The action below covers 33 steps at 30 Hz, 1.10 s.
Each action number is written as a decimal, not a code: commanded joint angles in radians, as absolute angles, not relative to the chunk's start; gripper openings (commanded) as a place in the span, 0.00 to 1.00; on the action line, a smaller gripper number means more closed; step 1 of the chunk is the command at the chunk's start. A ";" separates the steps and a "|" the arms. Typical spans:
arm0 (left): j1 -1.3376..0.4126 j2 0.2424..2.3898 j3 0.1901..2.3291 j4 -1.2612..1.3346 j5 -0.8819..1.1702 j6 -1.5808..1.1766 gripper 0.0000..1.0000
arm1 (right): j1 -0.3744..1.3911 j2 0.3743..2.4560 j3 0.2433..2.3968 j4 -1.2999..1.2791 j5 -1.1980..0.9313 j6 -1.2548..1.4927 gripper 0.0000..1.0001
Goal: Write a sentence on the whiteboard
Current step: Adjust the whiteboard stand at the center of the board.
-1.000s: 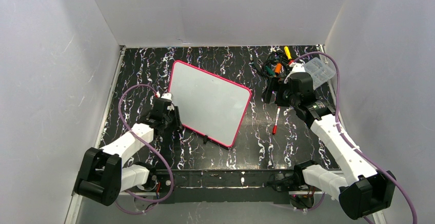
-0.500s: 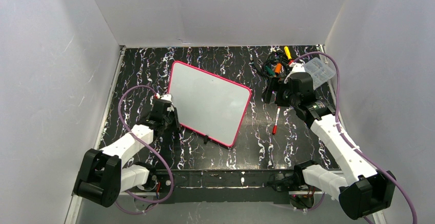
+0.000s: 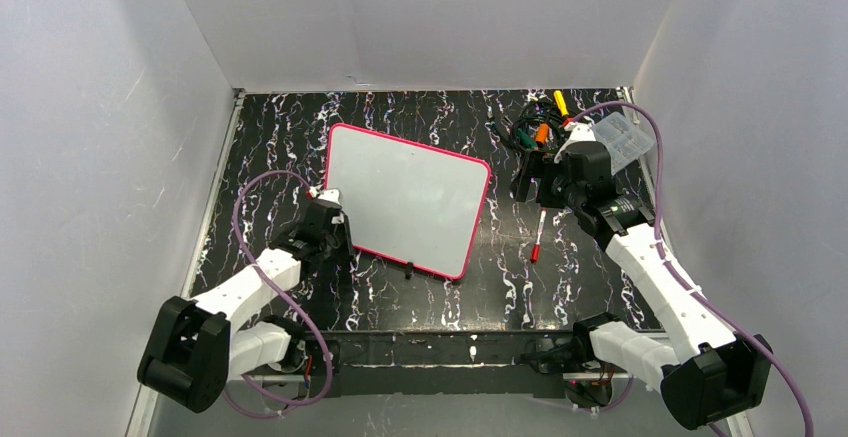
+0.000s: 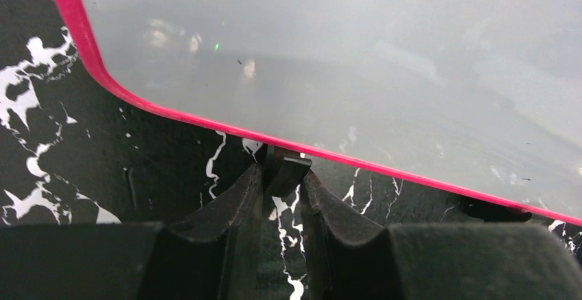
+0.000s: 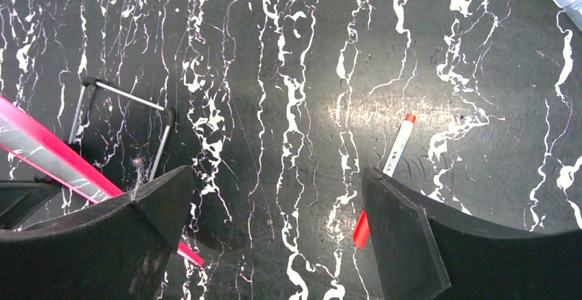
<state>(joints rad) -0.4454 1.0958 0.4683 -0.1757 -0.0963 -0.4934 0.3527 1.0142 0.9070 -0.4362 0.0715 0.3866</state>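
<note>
Black marble-pattern table [image 3: 300, 127] with white veining fills the floor of the overhead view, enclosed by plain pale walls. On it, centre-left of that view, stands the whiteboard [image 3: 410, 202], tilted up, slightly rotated, with rounded corners and a thin pink-red rim; its face reads uniform white-grey. The left wrist view shows the same whiteboard [image 4: 343, 60] across the upper frame, and the right wrist view catches only its rim at the left edge [image 5: 41, 152]. The left gripper [image 3: 325, 222] sits against the board's lower-left edge in the overhead view. At the bottom centre of the left wrist view, the left gripper [image 4: 283, 190] has its fingers drawn to a narrow gap, pinching a small dark tab [image 4: 285, 169] that projects from under the rim. The right gripper [image 3: 535, 182] hangs above the table right of the board, well apart from it. In the right wrist view its fingers [image 5: 412, 231] stand wide apart, holding nothing. A clear plastic box [image 3: 622, 139] rests in the upper right of the overhead view, near a bundle of dark cables and coloured pens [image 3: 540, 127]. A white marker [image 3: 537, 235] with a red cap lies on the table just below the right gripper; the right wrist view places this marker [image 5: 398, 145] beside the right-hand finger. A thin wire bracket [image 5: 120, 118] lies near the board rim at the left of the right wrist view.
</note>
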 commanded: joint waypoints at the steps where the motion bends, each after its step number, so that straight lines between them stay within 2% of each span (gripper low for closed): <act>1: -0.514 1.060 0.444 -0.215 -0.171 -0.593 0.00 | 0.345 0.994 0.889 -0.404 0.079 0.385 1.00; 10: -0.714 1.060 0.435 -0.256 -0.391 -0.809 0.00 | 0.345 0.985 0.868 -0.418 0.173 0.419 1.00; 22: -0.863 1.129 0.500 -0.268 -0.440 -1.008 0.00 | 0.314 1.097 0.807 -0.421 0.293 0.472 1.00; 32: -0.917 1.183 0.542 -0.268 -0.438 -1.023 0.00 | 0.246 1.270 0.741 -0.344 0.188 0.448 0.85; 33: -0.918 1.169 0.540 -0.268 -0.436 -1.020 0.04 | 0.241 1.286 0.738 -0.335 0.181 0.444 0.83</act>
<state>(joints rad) -0.8986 1.1938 0.5262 -0.2623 -0.4683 -0.9936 0.2531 1.2495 0.7509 -0.4049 0.2073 0.4561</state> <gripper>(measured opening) 0.184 0.860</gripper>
